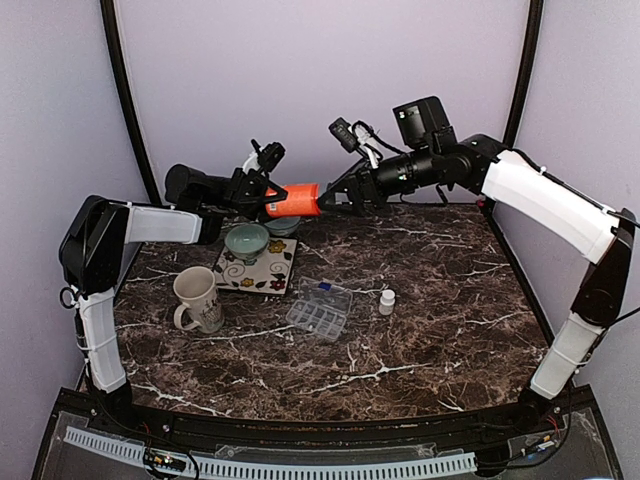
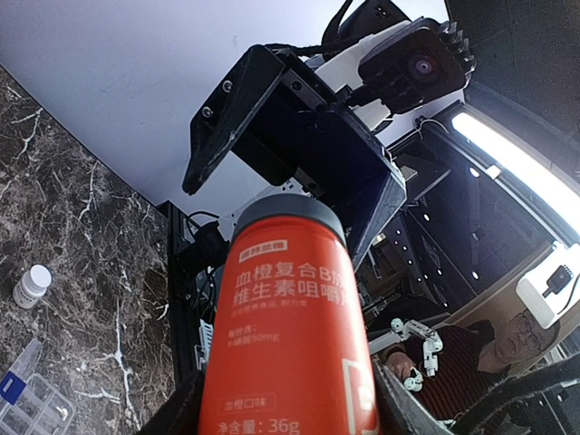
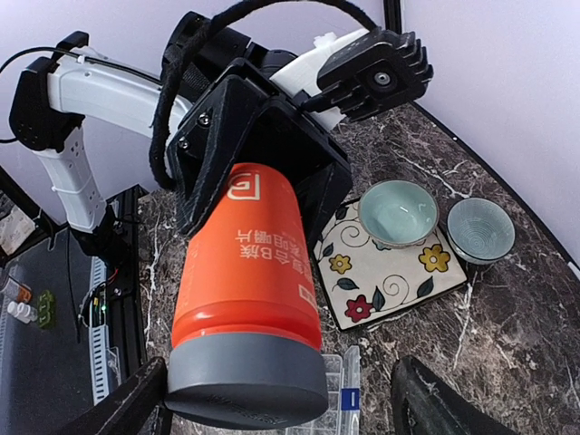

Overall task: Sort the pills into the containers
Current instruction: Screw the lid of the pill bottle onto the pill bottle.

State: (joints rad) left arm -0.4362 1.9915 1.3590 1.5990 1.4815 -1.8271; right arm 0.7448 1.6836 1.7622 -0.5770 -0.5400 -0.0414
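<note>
Orange bottle [image 1: 298, 199]: smooth cylinder, grey cap [image 3: 246, 372], pinched level in the left gripper [image 1: 271, 203].
Right gripper [image 1: 332, 202]: spread around the cap; we cannot confirm contact.
Organiser box [image 1: 320, 308]: clear, gridded, on veined marble table [image 1: 450, 300], white vial [image 1: 387, 301] beside.

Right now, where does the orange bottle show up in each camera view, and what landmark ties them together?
Top external: orange bottle upper centre, in mid-air.
Left wrist: orange bottle lower centre, grey cap up.
Right wrist: orange bottle centre, cap nearest the camera.
Shared landmark: clear organiser box, in all three.
</note>
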